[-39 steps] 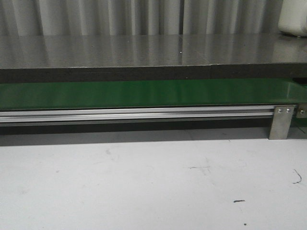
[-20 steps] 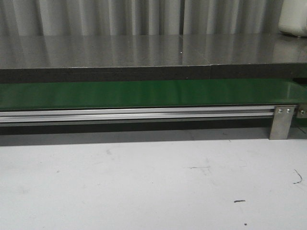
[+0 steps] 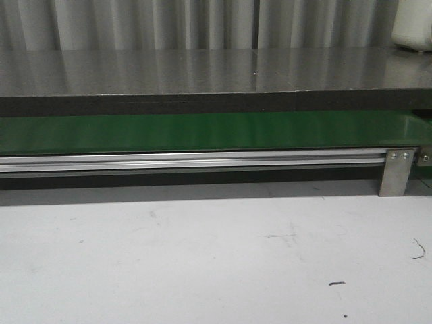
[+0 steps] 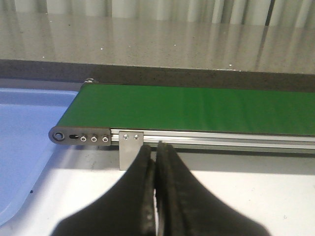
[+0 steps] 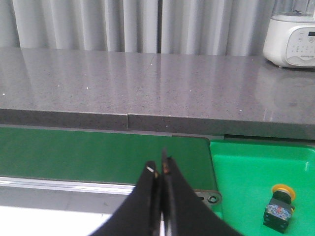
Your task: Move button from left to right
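Button (image 5: 279,206) lies on its side in green tray (image 5: 246,187), past belt (image 5: 103,155) end | blue tray (image 4: 24,147) at belt's other end | left gripper (image 4: 156,162) closed, holding nothing | right gripper (image 5: 160,174) closed, holding nothing

Belt (image 3: 202,131) runs left to right across front view, between countertop (image 3: 202,71) behind and table (image 3: 202,256) before it. Rail (image 3: 189,160) along belt's near edge; bracket (image 3: 396,172) under rail at right, standing on table. Appliance (image 3: 413,25) on countertop at far right. Curtain (image 3: 169,23) behind countertop. Blue tray (image 4: 24,142) just past belt's left end. Green tray (image 5: 256,182) just past belt's right end; button (image 5: 279,207) lies in it, apart from belt.
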